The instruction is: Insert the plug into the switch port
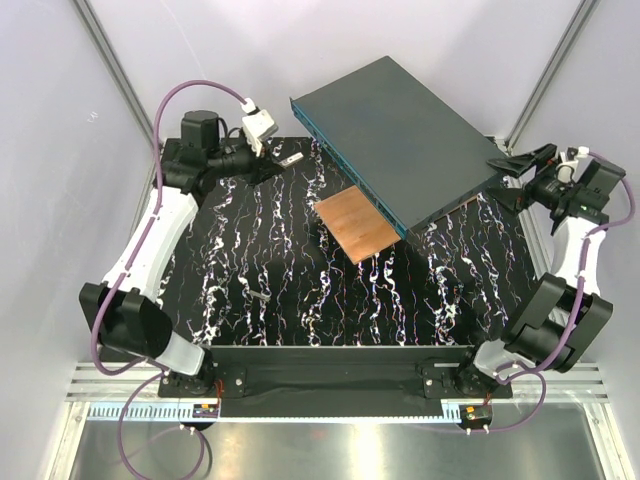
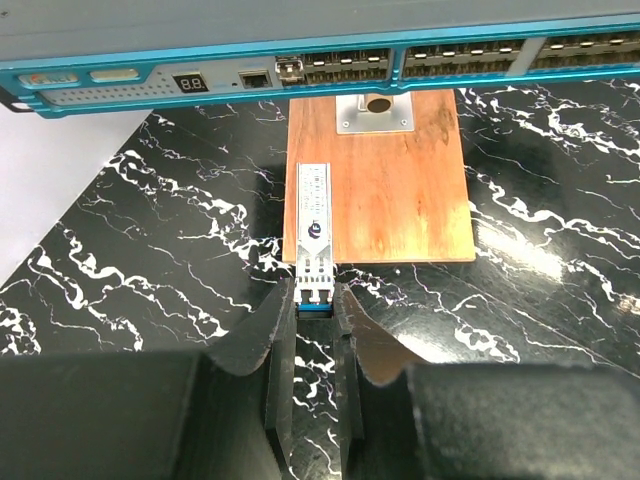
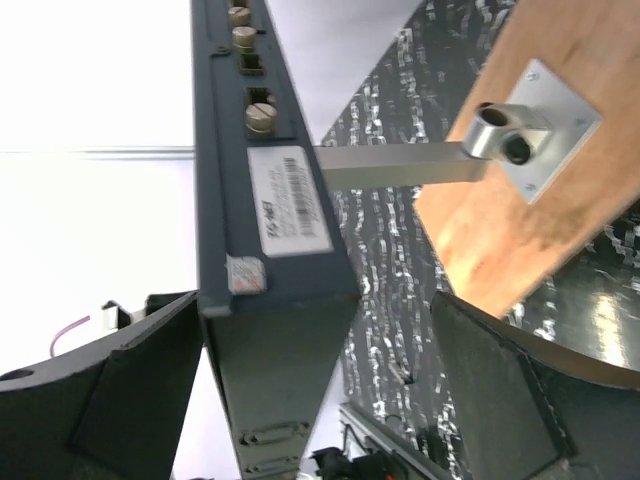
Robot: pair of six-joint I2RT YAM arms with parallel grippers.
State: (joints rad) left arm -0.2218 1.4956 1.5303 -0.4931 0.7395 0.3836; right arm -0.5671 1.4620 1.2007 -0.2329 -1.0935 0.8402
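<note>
The plug [image 2: 313,225], a silver module with a blue rear end, is held by that end in my left gripper [image 2: 314,300], which is shut on it. Its tip points at the teal face of the dark-grey switch [image 1: 400,135] and stands apart from it. Rows of switch ports [image 2: 345,66] line that face. From above, my left gripper [image 1: 275,163] and the plug [image 1: 289,157] are left of the switch's far corner. My right gripper [image 3: 320,385] is open, with the switch's [image 3: 270,370] other end between its fingers [image 3: 130,390] and a gap on the right side.
A copper-brown wooden plate [image 1: 355,225] with a metal bracket [image 2: 375,110] lies under the raised switch on the black marbled table [image 1: 260,250]. A small grey piece [image 1: 258,295] lies on the table. Enclosure walls and posts [image 1: 115,70] stand close on both sides.
</note>
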